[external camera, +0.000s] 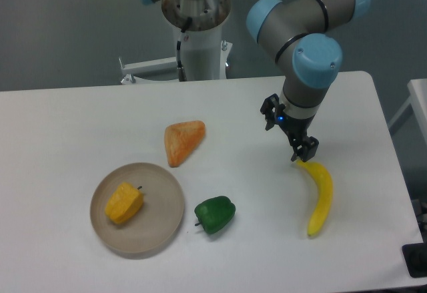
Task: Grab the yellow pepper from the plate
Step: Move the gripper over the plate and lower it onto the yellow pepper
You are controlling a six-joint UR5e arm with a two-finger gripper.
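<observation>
Nothing of the pick looks done yet: the yellow pepper (124, 202) sits on the plate (167, 207), left of its middle, with no contact from the robot. The gripper (289, 131) hangs over the right half of the table (67, 126), just above the top end of the banana (319, 195) and well apart from the plate. Its 2 fingers stand apart with nothing between them, so it is empty and spread. By my reckoning the whole reach, descent, grasp and lift are left. The pepper is a small blocky yellow-orange piece with a short dark stem poking toward the upper right. A green pepper (215, 214) lies just beside the plate's right rim, and an orange wedge (182, 141) rests above it.
</observation>
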